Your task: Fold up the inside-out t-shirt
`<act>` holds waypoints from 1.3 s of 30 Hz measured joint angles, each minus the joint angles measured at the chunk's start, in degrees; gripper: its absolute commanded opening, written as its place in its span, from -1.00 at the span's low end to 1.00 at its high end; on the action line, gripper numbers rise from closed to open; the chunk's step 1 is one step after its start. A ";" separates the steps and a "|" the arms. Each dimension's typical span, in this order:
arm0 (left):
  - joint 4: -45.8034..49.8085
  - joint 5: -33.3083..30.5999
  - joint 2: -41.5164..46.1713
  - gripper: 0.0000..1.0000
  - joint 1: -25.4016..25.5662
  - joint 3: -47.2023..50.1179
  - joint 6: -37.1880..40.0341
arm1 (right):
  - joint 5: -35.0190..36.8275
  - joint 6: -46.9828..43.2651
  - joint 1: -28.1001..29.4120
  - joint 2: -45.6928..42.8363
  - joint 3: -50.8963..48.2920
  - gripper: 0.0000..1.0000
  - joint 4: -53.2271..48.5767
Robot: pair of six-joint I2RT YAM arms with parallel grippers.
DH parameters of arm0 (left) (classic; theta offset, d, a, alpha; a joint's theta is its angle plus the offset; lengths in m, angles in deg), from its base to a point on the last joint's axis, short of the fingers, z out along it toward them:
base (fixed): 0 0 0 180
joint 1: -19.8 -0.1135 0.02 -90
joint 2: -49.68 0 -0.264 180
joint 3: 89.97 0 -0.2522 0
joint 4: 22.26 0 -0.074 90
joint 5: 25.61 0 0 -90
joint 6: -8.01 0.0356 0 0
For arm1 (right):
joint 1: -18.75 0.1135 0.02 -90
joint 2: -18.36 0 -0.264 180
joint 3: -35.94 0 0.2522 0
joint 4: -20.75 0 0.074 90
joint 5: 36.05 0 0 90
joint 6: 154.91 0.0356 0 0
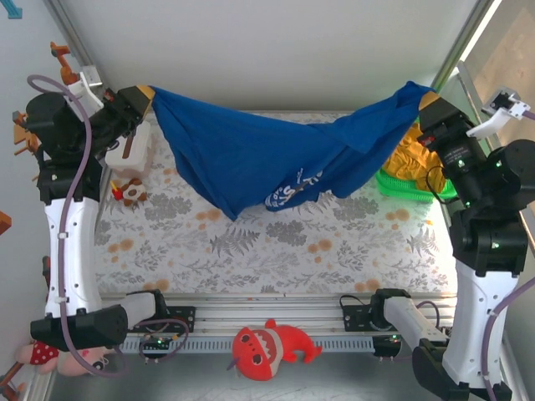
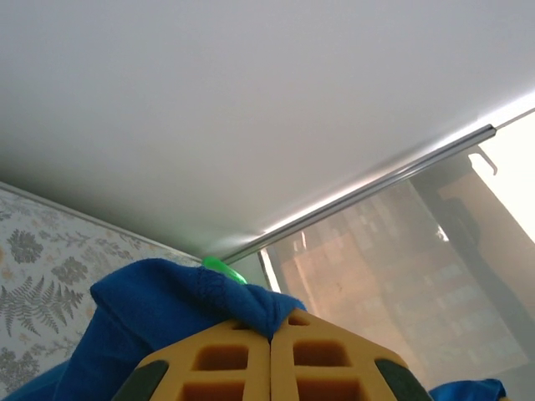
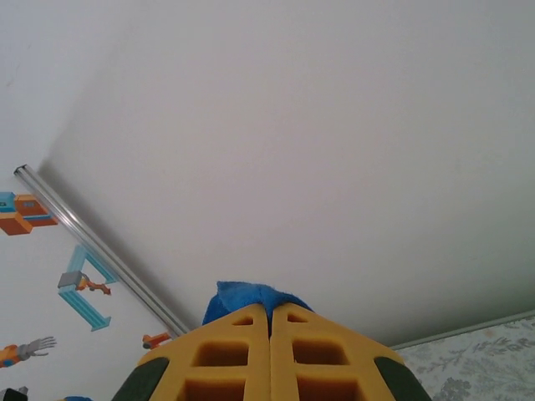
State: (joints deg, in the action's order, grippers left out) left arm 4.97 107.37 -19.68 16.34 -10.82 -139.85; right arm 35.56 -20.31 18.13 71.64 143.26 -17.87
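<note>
Two t-shirt [image 1: 251, 154] corners pinched: left end effector [image 1: 145, 93], right end effector [image 1: 428, 99]; lettering [image 1: 294, 189] half-hidden.

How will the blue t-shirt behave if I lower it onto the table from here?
Likely very floppy: the t-shirt sags in a deep curve between the left gripper and right gripper. It will probably bunch rather than lie flat, since its lower edge hangs in folds. Only small pinches hold it, so a tug might slip it.
</note>
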 measured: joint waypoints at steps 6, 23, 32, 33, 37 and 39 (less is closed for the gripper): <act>-2.27 1.03 -15.28 -0.69 0.00 0.20 -0.13 | 1.07 0.48 0.00 6.40 -6.03 -1.00 3.13; 1.31 -4.81 -34.88 0.08 7.43 2.32 9.68 | 1.51 -2.99 1.73 40.52 -9.22 -0.19 5.44; 9.16 -24.11 -12.79 0.19 31.32 31.76 14.08 | 6.19 -4.35 8.87 12.55 -31.67 -0.18 5.16; 10.34 -26.73 -11.78 0.21 33.90 33.66 14.05 | 7.13 -4.28 9.88 10.16 -34.91 -0.17 4.90; 14.45 -36.63 -9.27 0.21 42.49 36.92 13.81 | 9.57 -3.26 11.98 5.07 -46.66 -0.17 4.11; 14.75 -40.04 -9.18 0.21 44.74 36.96 13.73 | 10.47 -2.54 12.13 4.50 -50.77 -0.17 3.67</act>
State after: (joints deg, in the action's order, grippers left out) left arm 19.72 67.33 -28.86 61.08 26.14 -126.13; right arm 46.03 -22.85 30.26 76.14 92.48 -14.20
